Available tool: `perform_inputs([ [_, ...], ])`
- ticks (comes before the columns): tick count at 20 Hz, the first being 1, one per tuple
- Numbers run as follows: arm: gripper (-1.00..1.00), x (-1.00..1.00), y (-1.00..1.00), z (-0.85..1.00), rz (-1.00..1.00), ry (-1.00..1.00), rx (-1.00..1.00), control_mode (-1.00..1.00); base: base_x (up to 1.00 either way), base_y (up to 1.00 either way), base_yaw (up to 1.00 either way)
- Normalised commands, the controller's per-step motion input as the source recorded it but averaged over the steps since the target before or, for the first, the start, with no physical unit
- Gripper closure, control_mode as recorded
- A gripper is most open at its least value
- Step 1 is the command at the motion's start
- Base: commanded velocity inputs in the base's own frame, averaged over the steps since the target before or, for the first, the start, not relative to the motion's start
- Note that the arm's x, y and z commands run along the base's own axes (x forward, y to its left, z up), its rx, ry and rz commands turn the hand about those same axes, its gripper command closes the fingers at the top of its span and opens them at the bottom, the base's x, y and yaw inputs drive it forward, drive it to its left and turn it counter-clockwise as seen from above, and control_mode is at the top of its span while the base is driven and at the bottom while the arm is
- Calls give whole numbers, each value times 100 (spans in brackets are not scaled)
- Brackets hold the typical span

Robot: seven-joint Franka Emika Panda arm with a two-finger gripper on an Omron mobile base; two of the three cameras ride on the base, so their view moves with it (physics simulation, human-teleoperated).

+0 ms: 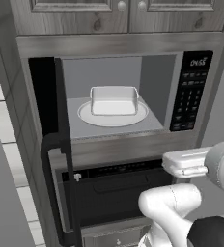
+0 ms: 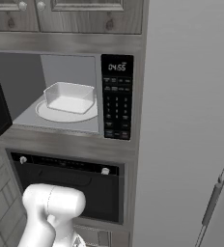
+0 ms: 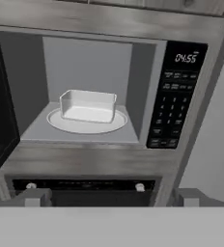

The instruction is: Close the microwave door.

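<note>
Black, grey and white across a wood-grained kitchen wall

The microwave door (image 1: 45,96) is seen in plain black at the left of the left base view, with a black bar handle (image 1: 61,183) down its edge. The cavity (image 3: 85,62) is rendered in flat grey, and a white round plate (image 3: 86,121) with a pale translucent white container (image 3: 88,105) is shown at its centre. The keypad panel (image 3: 176,96) is black with white lettering and pale digits. Grey-brown wood grain is carried by the cabinet doors (image 1: 128,12) at the top. The oven door (image 2: 70,188) lower down is black with silver knobs (image 2: 105,171). White tiles (image 1: 3,120) are seen at the left edge.
</note>
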Motion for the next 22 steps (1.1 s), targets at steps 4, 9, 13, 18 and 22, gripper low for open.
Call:
perform_inputs([
  [4, -100, -100, 21, 0, 0, -37, -1, -100, 0, 0, 0],
  [9, -100, -100, 43, -5, 0, -27, -6, -100, 0, 0, 0],
  [13, -100, -92, 57, -4, -1, -18, -10, -100, 0, 0, 0],
  [18, -100, -20, 87, -33, -14, -3, -6, -100, 0, 0, 0],
  [22, -100, -1, 100, -48, -22, -6, -7, -100, 0, 0, 0],
])
